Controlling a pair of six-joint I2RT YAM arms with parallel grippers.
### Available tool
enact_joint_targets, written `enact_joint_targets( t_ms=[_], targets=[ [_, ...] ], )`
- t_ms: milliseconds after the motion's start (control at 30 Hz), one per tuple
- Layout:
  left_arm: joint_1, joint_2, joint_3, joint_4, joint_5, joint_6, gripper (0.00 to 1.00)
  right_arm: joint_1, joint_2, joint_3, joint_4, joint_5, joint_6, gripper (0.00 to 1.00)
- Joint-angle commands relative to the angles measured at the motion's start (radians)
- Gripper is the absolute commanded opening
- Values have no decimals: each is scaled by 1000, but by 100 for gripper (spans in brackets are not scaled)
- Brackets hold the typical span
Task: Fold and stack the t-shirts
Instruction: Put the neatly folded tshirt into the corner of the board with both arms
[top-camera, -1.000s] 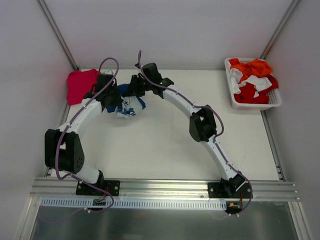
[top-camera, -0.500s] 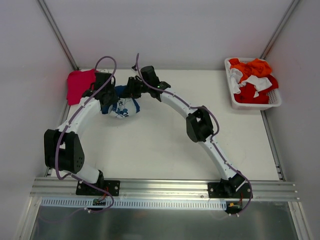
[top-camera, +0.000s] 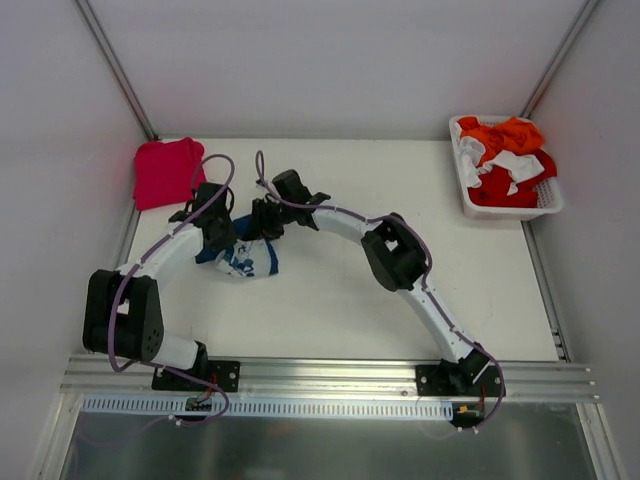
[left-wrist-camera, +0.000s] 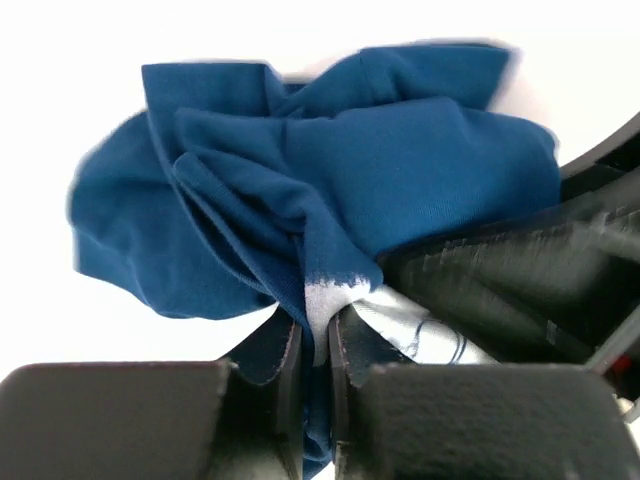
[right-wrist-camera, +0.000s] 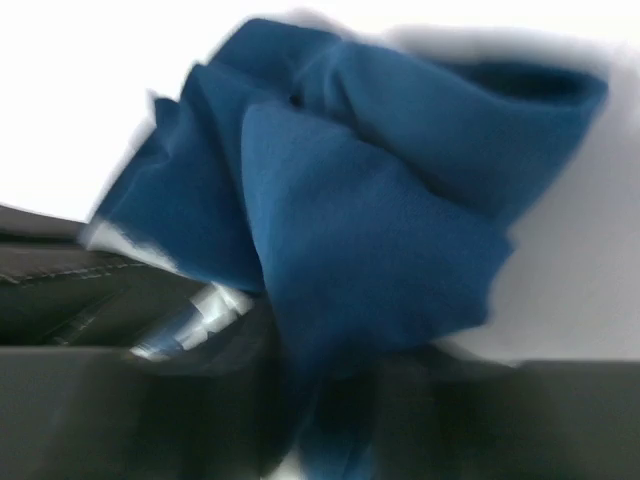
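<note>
The navy t-shirt (top-camera: 246, 258) hangs bunched between both grippers, its white print showing, left of the table's middle. My left gripper (top-camera: 218, 238) is shut on a fold of it; in the left wrist view the navy t-shirt (left-wrist-camera: 400, 170) runs down between the closed pads of the left gripper (left-wrist-camera: 315, 328). My right gripper (top-camera: 263, 222) grips the other side. The right wrist view is blurred, but the navy t-shirt (right-wrist-camera: 370, 230) passes between the dark fingers of the right gripper (right-wrist-camera: 350, 395). The pinkish-red t-shirt (top-camera: 165, 170) lies at the back left corner, apart from both grippers.
A white basket (top-camera: 470, 205) at the back right holds orange, white and red clothes. Metal frame posts rise at both back corners. The arms' bases sit on the rail at the near edge.
Both grippers have carried the navy t-shirt toward the near side, away from the pinkish-red t-shirt. The bundle now sits lower in the top view.
</note>
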Motion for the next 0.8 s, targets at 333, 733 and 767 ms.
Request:
enact_joint_targets(
  t_ms=[333, 733, 767],
  targets=[
    [-213, -384, -137, 41, -164, -40, 99, 81, -565, -590, -77, 141, -230, 99],
    [-269, -760, -116, -87, -75, -25, 99, 129, -990, -880, -131, 398, -310, 99],
    [-270, -774, -117, -90, -78, -16, 99, 134, -1032, -894, -131, 411, -307, 99]
  ],
)
